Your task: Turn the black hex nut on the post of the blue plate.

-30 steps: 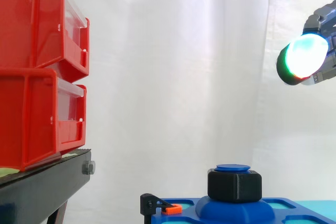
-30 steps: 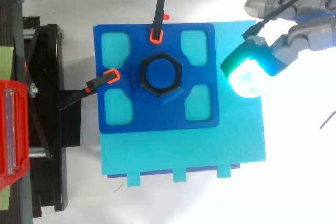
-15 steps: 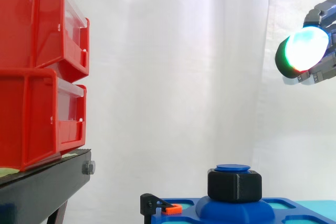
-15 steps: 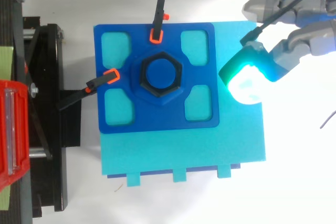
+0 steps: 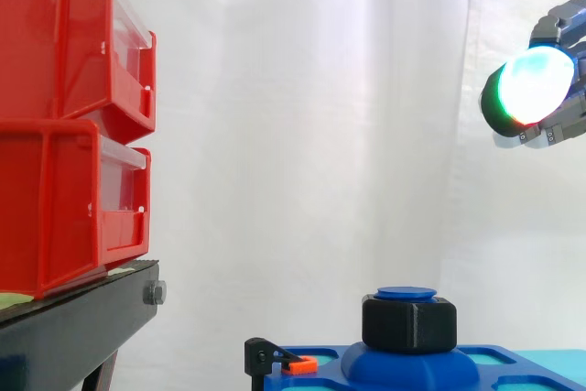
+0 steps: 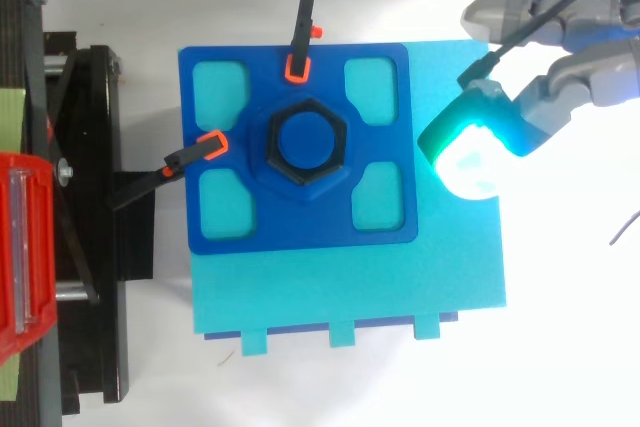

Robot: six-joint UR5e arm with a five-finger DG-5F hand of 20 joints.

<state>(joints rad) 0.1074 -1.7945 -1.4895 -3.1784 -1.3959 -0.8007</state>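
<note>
Hand [image 6: 560, 77] is up high at the right, nowhere near touching anything. Its fingers are loosely spread and empty, so open, w/ one glowing cyan-green fingertip pad [image 6: 465, 147] leading the way. The black plastic hex nut [image 5: 408, 322] sits low down on the round blue post [image 6: 305, 139] at the centre of the square blue plate [image 6: 300, 222], flat faces upright, post axis vertical. From the side the hand [image 5: 558, 89] hangs well above the nut and off to its right. From overhead the lit pad is over the teal base board [image 6: 350, 287], just past the plate's right edge. So the nut lies down and to the left of the hand, approx. diagonal. I'd say the approach isn't done yet: it needs to come across over the post, then drop so the fingers can straddle the hex flats. Two black clamps w/ orange tips [image 6: 210, 142] pin the plate at its back and left edges, out of the way.
</note>
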